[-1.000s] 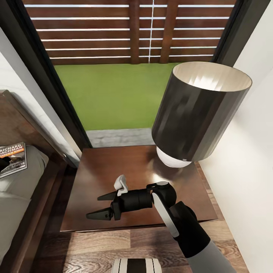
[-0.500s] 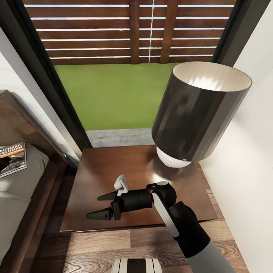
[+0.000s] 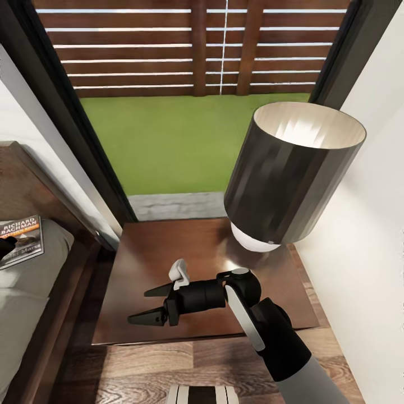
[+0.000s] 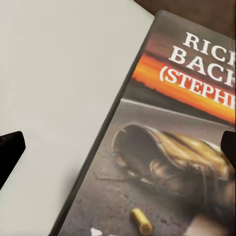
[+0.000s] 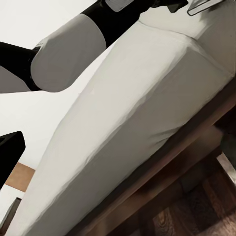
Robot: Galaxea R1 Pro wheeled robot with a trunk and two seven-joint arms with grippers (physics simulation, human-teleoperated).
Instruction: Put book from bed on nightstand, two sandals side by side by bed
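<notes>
Book-lifting is the step in hand, and it is turning on how the cover is lying between the left fingers. In the left wrist view those two dark fingertips (image 4: 11, 150) are standing wide apart, one at each side edge of the picture, holding nothing. The thin dark paperback with the white author's name, an orange strip and a greyish picture (image 4: 169, 147) is lying flat on the pale grey mattress (image 4: 59, 78), and its spine edge is running slantwise across the gap rather than square to it. One fingertip is sitting over bare mattress, the other over the cover, so the spine edge is falling between them. I judge that the wrist needs turning to line up with that edge before closing.

In the head view the book (image 3: 21, 240) is resting near the dark brown headboard (image 3: 33, 174), well apart from the right gripper (image 3: 152, 304). That gripper's fingers are spread and empty, pointing toward the bed above the glossy dark brown nightstand (image 3: 191, 252), beside the dark-shaded lamp (image 3: 292, 174). The left arm is plainly the nearer.
</notes>
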